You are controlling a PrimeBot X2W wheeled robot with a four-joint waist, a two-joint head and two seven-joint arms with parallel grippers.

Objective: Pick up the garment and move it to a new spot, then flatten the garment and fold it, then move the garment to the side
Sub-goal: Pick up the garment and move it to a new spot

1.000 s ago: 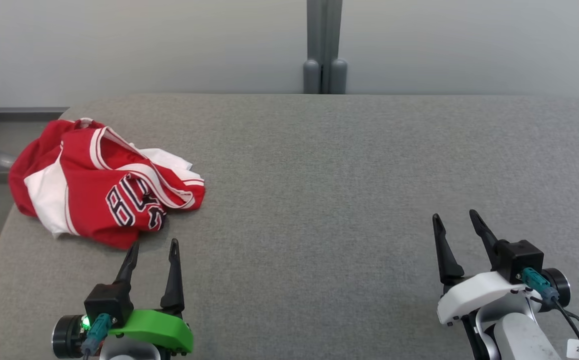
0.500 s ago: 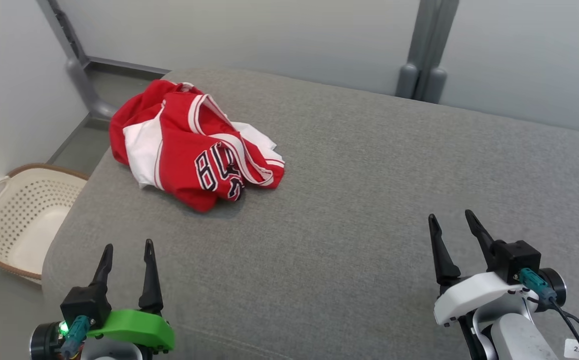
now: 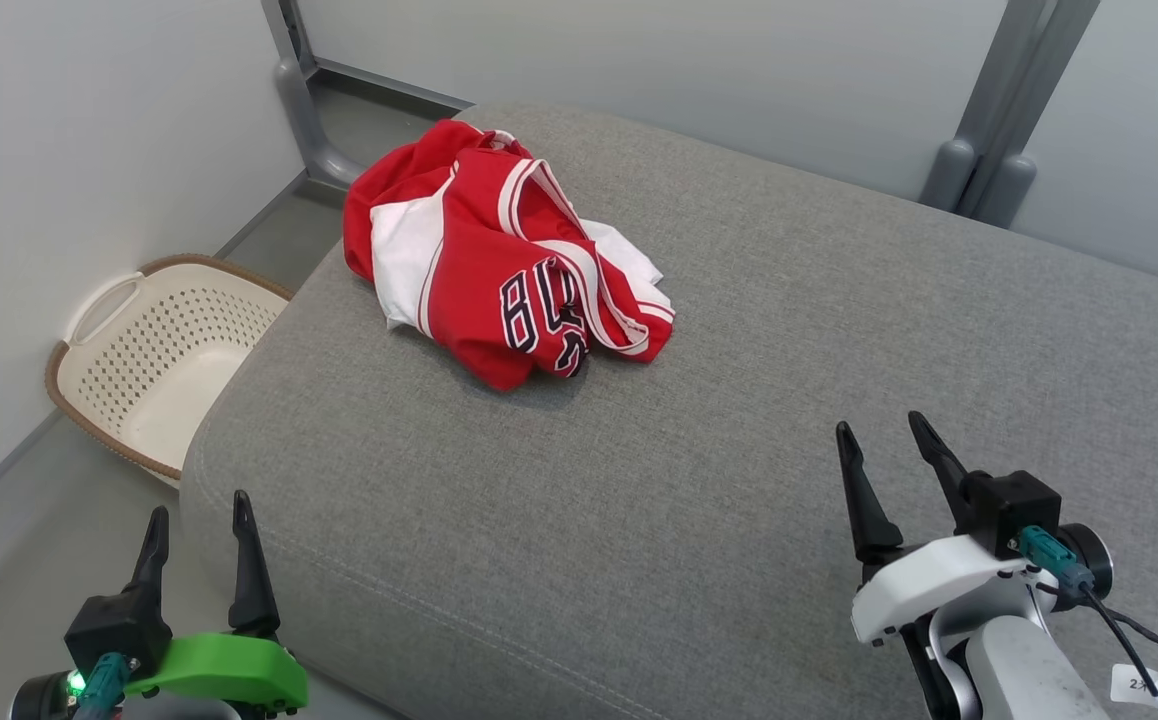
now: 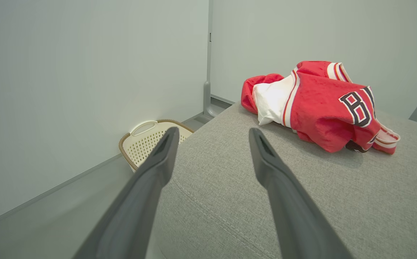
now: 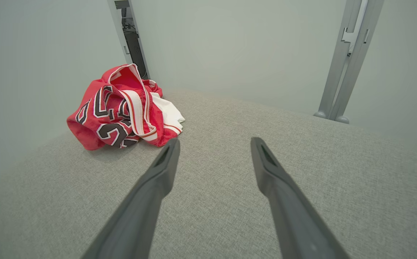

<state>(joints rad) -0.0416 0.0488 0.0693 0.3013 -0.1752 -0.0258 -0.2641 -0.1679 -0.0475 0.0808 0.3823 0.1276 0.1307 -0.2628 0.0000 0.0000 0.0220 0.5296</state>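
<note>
Turning leftward, the head camera now brings the crumpled red-and-white jersey point(image 3: 499, 260) toward the middle of its view. The jersey itself has not shifted and lies bunched at the grey cushion's point(image 3: 639, 520) far left corner. The left gripper point(image 3: 198, 503) hangs off the cushion's near left corner and the right gripper point(image 3: 879, 423) over its near right part, both spread wide and empty, so pickup has not begun. A perforated laundry basket point(image 3: 189, 320) sits on the floor beside the cushion's left edge, with pale walls point(image 3: 89, 120) beyond.
</note>
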